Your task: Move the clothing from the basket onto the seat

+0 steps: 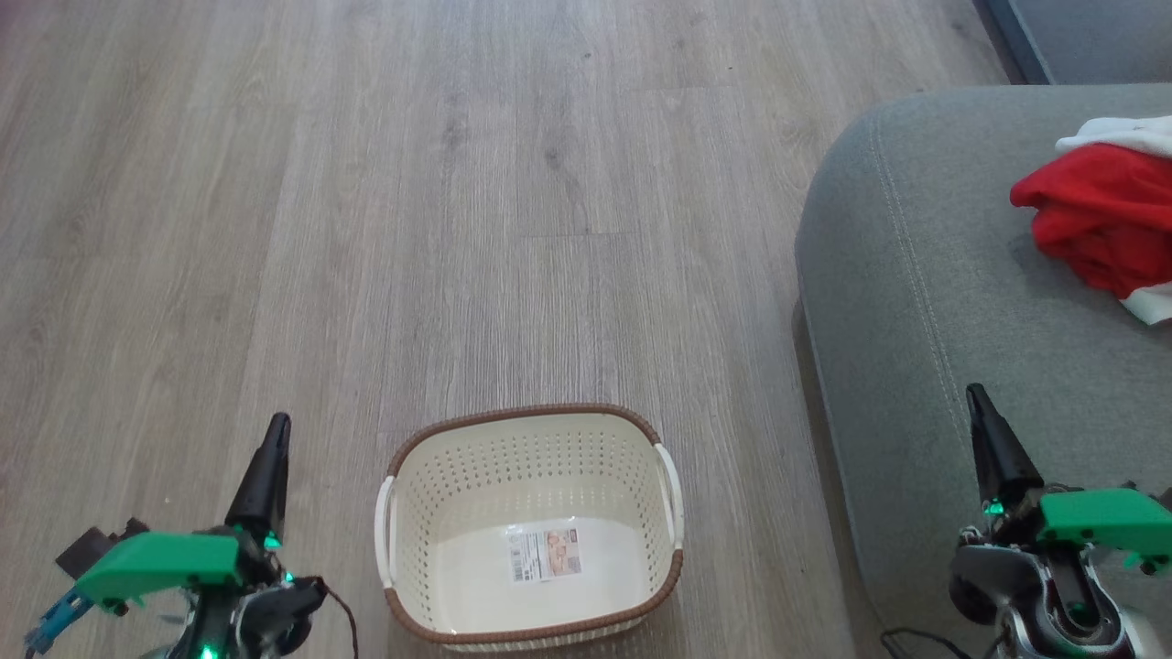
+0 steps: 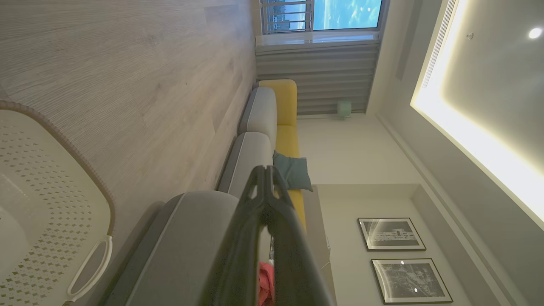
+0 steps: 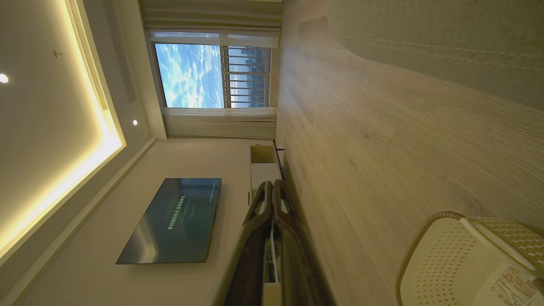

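Note:
The cream basket [image 1: 632,423] with its brown rim stands on the wood floor at the bottom centre, holding only a paper label. The red and white clothing [image 1: 1103,215] lies bunched on the grey seat [image 1: 952,311] at the right edge. My left gripper [image 1: 276,423] is shut and holds nothing, to the left of the basket. My right gripper [image 1: 973,394] is shut with nothing in it, above the seat's near part. In the left wrist view the shut fingertips [image 2: 264,175] point toward the seat [image 2: 187,238], with the basket [image 2: 85,170] at left and the clothing [image 2: 265,282] between the fingers' bases. The right wrist view shows the basket [image 3: 429,263] at its lower right.
Pale wood floor [image 1: 458,201] stretches ahead and to the left of the basket. A sofa with a yellow back [image 2: 284,102] and a teal cushion [image 2: 293,172] runs beyond the seat. A dark wall screen [image 3: 174,221] and a low white cabinet [image 3: 264,172] stand across the room.

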Controlling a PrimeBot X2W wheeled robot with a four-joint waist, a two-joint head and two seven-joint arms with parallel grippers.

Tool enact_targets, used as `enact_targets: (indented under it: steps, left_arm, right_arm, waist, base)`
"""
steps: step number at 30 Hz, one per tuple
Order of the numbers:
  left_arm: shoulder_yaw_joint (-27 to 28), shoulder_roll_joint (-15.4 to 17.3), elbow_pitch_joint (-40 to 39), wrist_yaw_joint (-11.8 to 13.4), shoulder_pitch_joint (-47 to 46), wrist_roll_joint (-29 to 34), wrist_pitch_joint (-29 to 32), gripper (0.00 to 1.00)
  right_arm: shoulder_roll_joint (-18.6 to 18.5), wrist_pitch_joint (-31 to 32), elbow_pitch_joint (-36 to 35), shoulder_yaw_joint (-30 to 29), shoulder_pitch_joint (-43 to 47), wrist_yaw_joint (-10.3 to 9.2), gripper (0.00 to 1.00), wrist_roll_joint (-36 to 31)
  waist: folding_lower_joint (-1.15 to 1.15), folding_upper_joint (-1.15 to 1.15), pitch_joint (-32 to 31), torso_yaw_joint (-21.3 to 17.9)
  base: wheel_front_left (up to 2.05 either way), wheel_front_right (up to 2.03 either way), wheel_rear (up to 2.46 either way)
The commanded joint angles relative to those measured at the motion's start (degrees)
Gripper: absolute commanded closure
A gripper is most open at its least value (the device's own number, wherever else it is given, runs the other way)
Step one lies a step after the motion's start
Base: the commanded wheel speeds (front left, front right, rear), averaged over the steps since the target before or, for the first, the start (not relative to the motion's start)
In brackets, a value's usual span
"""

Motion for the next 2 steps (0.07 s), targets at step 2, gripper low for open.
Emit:
enact_targets:
  steps: [2]
  left_arm:
    - [2.3, 0.3, -1.8, -0.5, -2.7, -0.1, 0.3, 1.0]
  right_arm:
    - [0.1, 0.4, -2.2, 0.9, -2.1, 0.0, 1.0, 0.3]
  waist:
    - [0.0, 0.0, 0.0, 0.0]
  base:
    - [0.0, 0.0, 0.0]
